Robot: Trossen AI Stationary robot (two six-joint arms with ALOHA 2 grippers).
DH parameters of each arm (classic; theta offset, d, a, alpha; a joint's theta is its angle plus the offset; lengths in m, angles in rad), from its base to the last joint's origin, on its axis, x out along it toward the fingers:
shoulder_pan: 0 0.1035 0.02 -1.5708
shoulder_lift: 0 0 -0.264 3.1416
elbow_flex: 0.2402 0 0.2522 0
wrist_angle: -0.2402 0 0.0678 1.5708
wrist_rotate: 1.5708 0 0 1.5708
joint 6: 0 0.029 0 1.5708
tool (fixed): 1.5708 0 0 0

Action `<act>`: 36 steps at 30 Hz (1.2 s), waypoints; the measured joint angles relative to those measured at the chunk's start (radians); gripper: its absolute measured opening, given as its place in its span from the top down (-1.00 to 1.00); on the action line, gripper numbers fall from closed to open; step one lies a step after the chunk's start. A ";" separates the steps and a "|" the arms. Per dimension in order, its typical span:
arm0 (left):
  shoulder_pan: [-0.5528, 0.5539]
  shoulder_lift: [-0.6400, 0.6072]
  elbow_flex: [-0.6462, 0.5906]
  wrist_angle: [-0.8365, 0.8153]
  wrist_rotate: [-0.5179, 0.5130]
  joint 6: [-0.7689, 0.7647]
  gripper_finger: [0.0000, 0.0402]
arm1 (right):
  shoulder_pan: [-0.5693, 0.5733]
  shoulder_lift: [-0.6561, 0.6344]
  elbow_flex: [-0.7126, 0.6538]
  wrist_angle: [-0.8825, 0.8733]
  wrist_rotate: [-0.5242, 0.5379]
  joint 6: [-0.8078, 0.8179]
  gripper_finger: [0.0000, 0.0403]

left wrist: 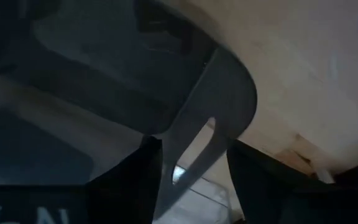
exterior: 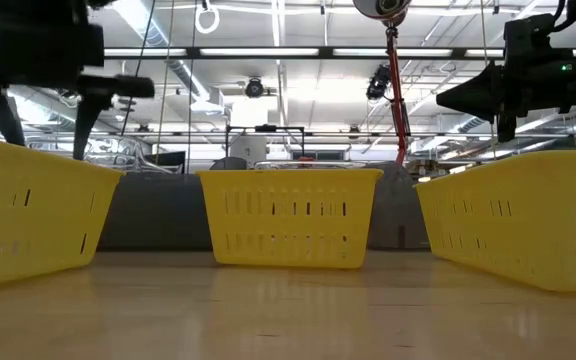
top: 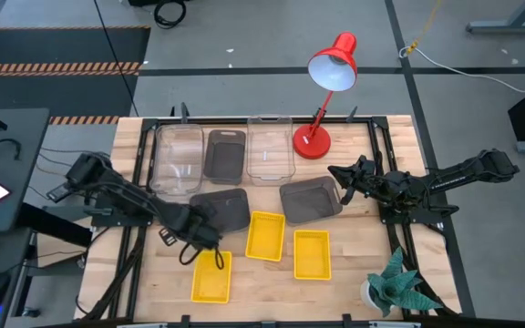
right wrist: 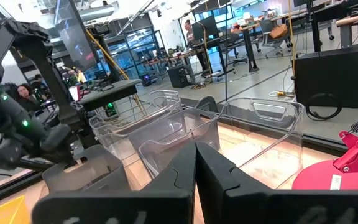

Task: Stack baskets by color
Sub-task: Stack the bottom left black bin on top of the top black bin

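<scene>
My left gripper (top: 200, 226) points down, open, over the near left corner of a dark grey basket (top: 231, 208) that rests flat on the table. In the left wrist view its two fingers stand on either side of that basket's slotted end wall (left wrist: 210, 106); I see no touch. A second dark grey basket (top: 311, 200) lies to the right and a third (top: 225, 155) at the back. Two clear baskets (top: 179, 157) (top: 270, 150) stand in the back row. Three yellow baskets (top: 265, 235) (top: 311, 253) (top: 211, 275) lie near the front. My right gripper (top: 337, 175) waits shut at the right, level.
A red desk lamp (top: 322, 91) stands at the back right, its base on the table. A small green plant (top: 397, 287) sits at the near right corner. Bare wood shows at the table's near left and between the yellow baskets.
</scene>
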 joint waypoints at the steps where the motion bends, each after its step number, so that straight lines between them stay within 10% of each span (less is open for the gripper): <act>1: 0.000 0.015 0.000 0.004 0.000 0.012 0.11 | 0.000 0.000 0.000 0.000 0.000 0.000 0.93; 20: 0.002 0.125 0.001 0.020 0.004 0.003 0.93 | 0.000 0.000 0.000 0.000 0.000 0.000 0.93; 36: -0.031 0.121 0.131 -0.025 0.024 -0.039 0.96 | 0.000 0.000 0.000 0.000 0.000 0.000 0.93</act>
